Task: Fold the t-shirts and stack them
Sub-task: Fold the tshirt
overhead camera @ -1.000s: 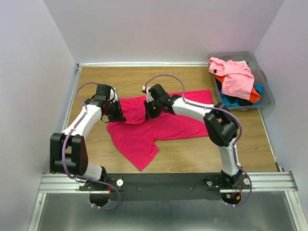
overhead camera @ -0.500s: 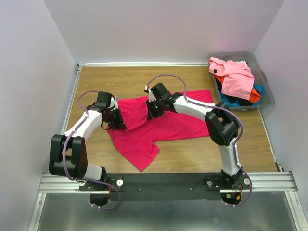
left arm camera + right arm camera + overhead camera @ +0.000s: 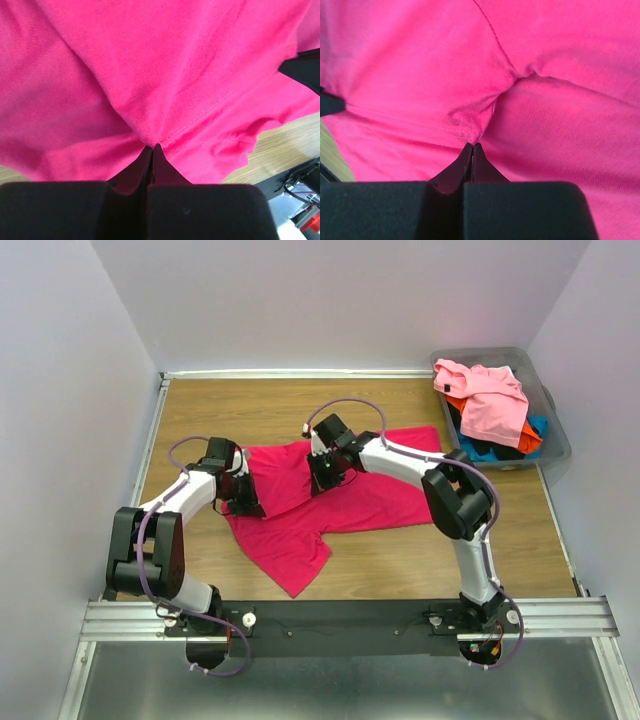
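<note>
Wooden table, crimson t-shirt pinched tight in left end effector and right end effector.

Wide open along the back of the table, bare wood right across to the bin. Open again at front right, beside the red shirt. Blocked mid-table by the left arm and right arm, with the left gripper and right gripper clamped on cloth and only a narrow lane between. Closed off at the far right corner by that bin, heaped with shirts. Hemmed in by walls left, back and right.
</note>
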